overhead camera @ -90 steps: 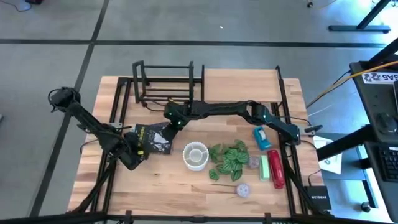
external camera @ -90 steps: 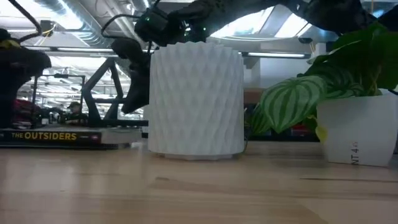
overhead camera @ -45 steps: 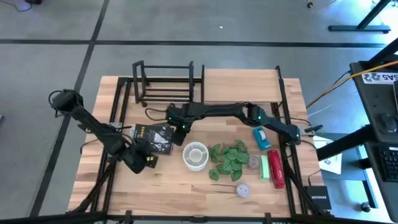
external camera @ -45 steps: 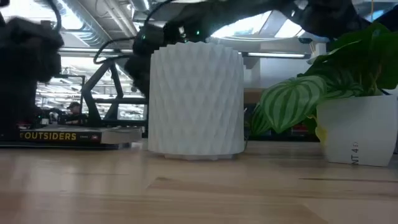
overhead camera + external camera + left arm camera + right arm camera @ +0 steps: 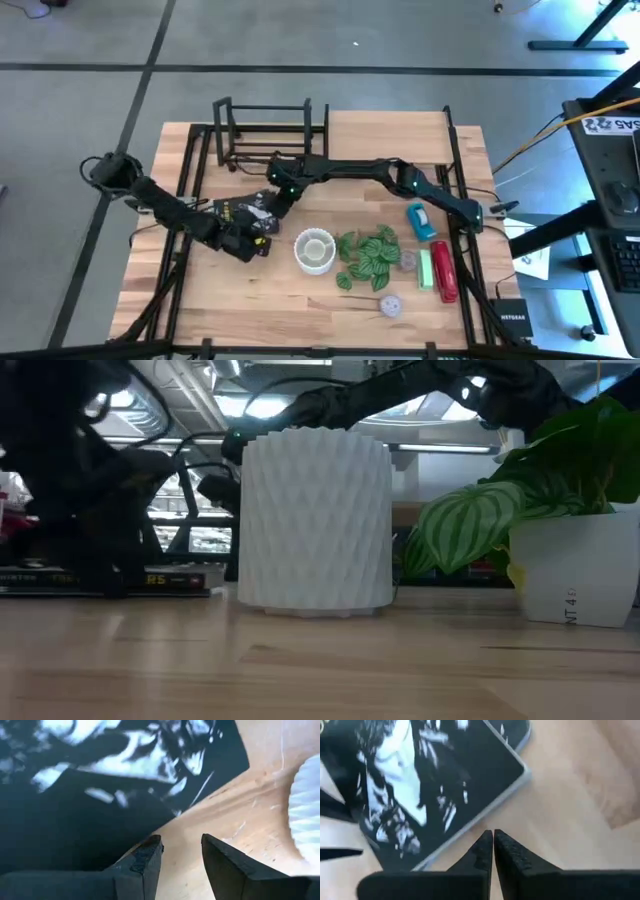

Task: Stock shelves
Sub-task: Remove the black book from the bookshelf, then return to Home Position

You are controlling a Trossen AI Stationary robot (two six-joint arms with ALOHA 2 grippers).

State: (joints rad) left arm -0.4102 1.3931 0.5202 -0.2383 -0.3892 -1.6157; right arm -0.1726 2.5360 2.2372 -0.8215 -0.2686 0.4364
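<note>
A dark-covered book (image 5: pixel 240 212) lies flat on the tabletop left of the white ribbed pot (image 5: pixel 315 250). My left gripper (image 5: pixel 258 245) is at the book's near right edge, open by a narrow gap (image 5: pixel 180 842). It hides most of the book's spine (image 5: pixel 170 577) in the low view. My right gripper (image 5: pixel 272 198) reaches in from the right and is shut (image 5: pixel 493 834) at the book's far right edge. The black open-frame rack (image 5: pixel 265 130) and the wood shelf board (image 5: pixel 385 135) stand at the far edge. My left gripper slants down with one fingertip (image 5: pixel 150 851) right at the book's near edge (image 5: pixel 142 837) and the other over bare wood; I cannot tell whether it touches. My right gripper's shut tips stand beside the book's edge (image 5: pixel 470 832), close to its corner; touching or not, I cannot tell.
A potted plant with striped leaves (image 5: pixel 365 258) stands right of the pot. A blue tape dispenser (image 5: pixel 420 220) and red and green items (image 5: pixel 440 270) lie at the right. A small round thing (image 5: pixel 390 305) lies near the front edge. The left front has bare wood.
My left gripper has gone toward the table's right edge, to the book's near right edge, and now covers most of the spine in the low view. My right gripper has stayed at the book's far right edge with only small shifts.
</note>
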